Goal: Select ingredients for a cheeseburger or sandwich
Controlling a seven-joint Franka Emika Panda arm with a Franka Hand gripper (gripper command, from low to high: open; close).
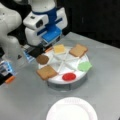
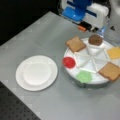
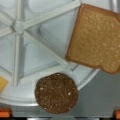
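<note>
Grey table [image 1: 105, 65]: patty [image 1: 42, 59] lies apparently just below the pincer [image 1: 37, 51].

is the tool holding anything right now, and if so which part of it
Nothing appears held. All six ingredient pieces lie on the white divided tray, and the paper plate is bare. The tool hangs above the brown patty, its orange fingertips visible.

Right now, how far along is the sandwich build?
Nothing is assembled: the paper plate holds nothing. All six pieces sit on the divided tray. The gripper hovers nearest the brown patty; its orange fingertips are visible. All picking and stacking remains.
</note>
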